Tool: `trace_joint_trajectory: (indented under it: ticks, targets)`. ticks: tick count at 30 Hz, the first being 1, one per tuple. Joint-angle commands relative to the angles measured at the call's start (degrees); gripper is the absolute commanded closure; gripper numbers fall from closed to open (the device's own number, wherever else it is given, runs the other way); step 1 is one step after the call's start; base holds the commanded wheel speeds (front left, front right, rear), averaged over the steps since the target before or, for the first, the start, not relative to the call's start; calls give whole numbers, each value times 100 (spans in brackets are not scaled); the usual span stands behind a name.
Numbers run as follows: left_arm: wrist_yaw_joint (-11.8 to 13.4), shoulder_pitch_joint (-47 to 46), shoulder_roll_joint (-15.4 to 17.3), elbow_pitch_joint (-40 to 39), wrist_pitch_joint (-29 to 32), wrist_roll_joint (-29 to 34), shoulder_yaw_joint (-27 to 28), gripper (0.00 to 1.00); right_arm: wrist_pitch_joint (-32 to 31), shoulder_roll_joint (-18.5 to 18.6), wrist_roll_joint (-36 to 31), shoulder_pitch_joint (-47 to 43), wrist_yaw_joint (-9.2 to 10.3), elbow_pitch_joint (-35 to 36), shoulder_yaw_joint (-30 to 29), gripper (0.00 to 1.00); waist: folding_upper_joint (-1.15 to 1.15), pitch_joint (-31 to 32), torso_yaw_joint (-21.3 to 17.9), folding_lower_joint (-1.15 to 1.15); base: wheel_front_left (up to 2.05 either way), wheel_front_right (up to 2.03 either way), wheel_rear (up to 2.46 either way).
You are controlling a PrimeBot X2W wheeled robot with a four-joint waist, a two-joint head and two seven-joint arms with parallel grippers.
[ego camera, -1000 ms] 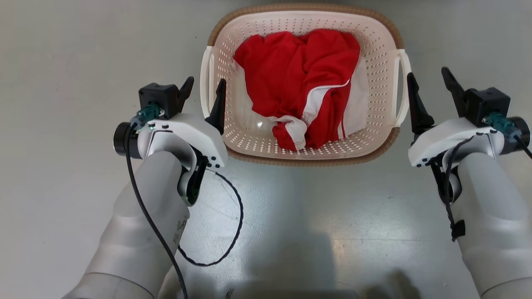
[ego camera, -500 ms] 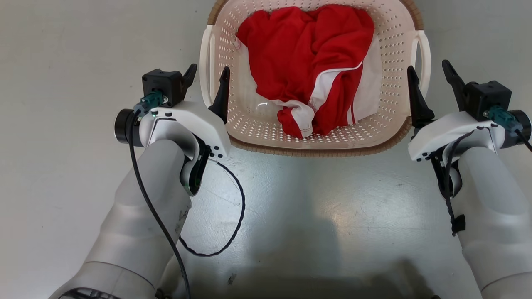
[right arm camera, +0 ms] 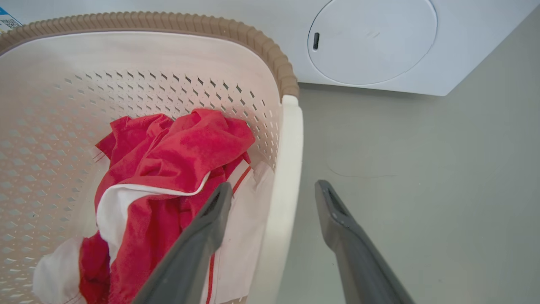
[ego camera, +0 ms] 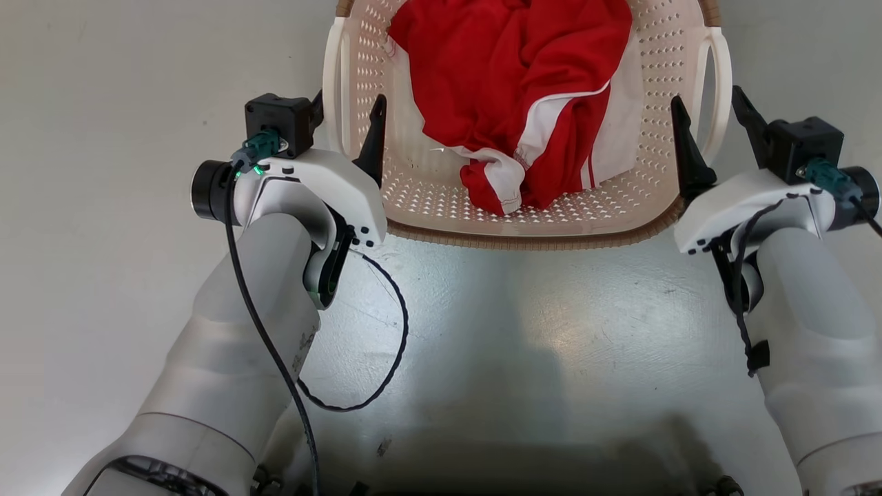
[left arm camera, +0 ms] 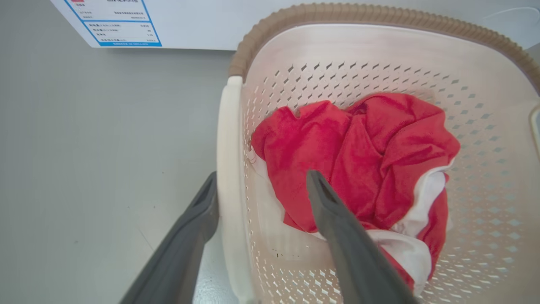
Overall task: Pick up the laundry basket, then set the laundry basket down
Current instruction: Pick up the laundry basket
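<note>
The basket point(ego camera: 524, 238), with red clothes point(ego camera: 510, 69) inside, sits on the grey floor point(ego camera: 482, 331) between both arms. The left gripper point(ego camera: 348, 103) gapes wide astride the left handle point(ego camera: 331, 83). The right gripper point(ego camera: 706, 96), equally wide, straddles the right handle point(ego camera: 720, 83).

Cream perforated laundry basket point(ego camera: 427, 200) — brown rim — red-white garment point(ego camera: 510, 76).

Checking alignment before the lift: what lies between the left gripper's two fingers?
The laundry basket's handle stands between the left gripper's open fingers in the left wrist view; the inner finger hangs over the red garment.
</note>
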State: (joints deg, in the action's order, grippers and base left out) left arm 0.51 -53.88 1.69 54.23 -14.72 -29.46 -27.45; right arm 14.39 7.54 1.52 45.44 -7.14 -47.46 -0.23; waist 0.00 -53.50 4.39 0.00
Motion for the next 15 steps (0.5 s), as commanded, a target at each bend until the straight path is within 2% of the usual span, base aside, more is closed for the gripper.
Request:
trace_joint_trajectory:
  ticks: [1, 9, 15]
  targets:
    - [60, -21, 119, 4, -28, -104, 27, 0, 61, -112, -26, -46, -35, -15, 72, 0, 0, -30, -8, 0, 0, 0, 0]
    - [99, -316, 119, 298, -28, -264, -215, 0, 61, -188, -40, 209, -35, -396, 5, 0, 0, -143, -46, 0, 0, 0, 0]
    - [128, -584, 119, 721, -28, -452, -416, 0, 61, -315, -84, 511, -35, -948, -44, 0, 0, -176, -122, 0, 0, 0, 0]
